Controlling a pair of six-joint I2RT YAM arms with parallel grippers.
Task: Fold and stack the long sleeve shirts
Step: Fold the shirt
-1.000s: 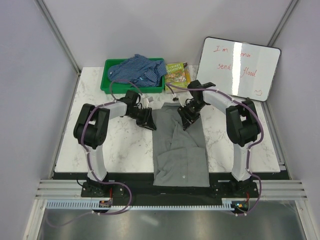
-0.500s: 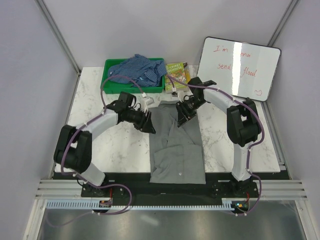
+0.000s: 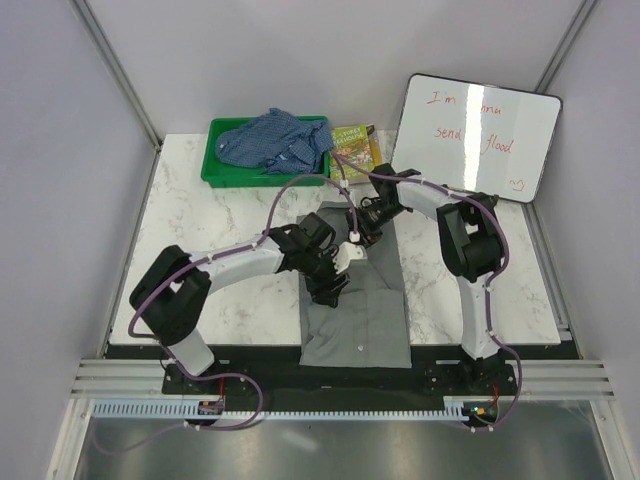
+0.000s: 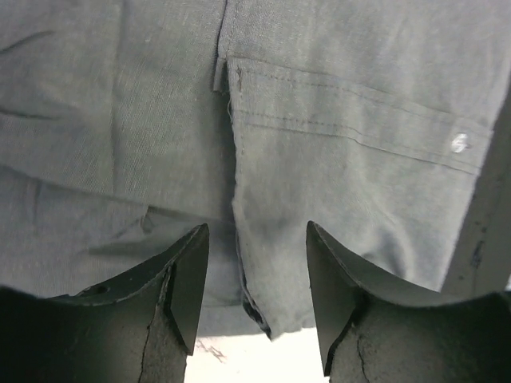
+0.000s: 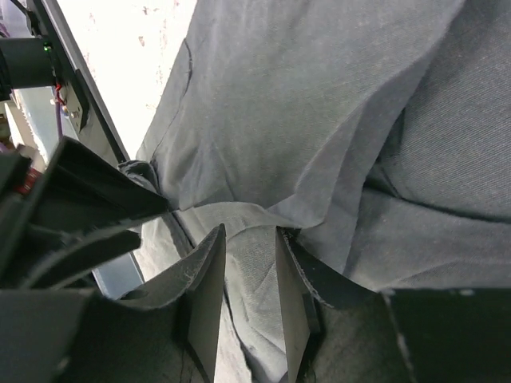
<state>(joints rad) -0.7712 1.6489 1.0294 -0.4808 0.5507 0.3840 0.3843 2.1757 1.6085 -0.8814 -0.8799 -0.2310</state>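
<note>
Left gripper (image 4: 251,299): jaws stand apart with nothing between them, over the grey shirt (image 4: 120,104) at its folded-up hem; one button (image 4: 458,143) shows on its front placket at 2 o'clock of the jaws, and a sliver of bare table shows past the cloth edge at 6 o'clock. Right gripper (image 5: 250,275): jaws stand narrowly apart with a fold of grey cloth in the gap; whether the fold is pinched cannot be told. The left arm's black body sits close at its 9 o'clock. From above, both grippers work over the far half of the grey shirt, the right at 1 o'clock of the left, near each other. The grey shirt lies lengthwise at the middle of the table (image 3: 200,225), its near end reaching the table's edge at 6 o'clock; bare marble lies open at its 9 and 3 o'clock. Count: two shirts, the blue checked shirt (image 3: 275,140) heaped in one green bin (image 3: 214,170) at 11 o'clock, well apart; one booklet (image 3: 352,147) just beside the bin; one whiteboard (image 3: 478,135) at 1 o'clock.
</note>
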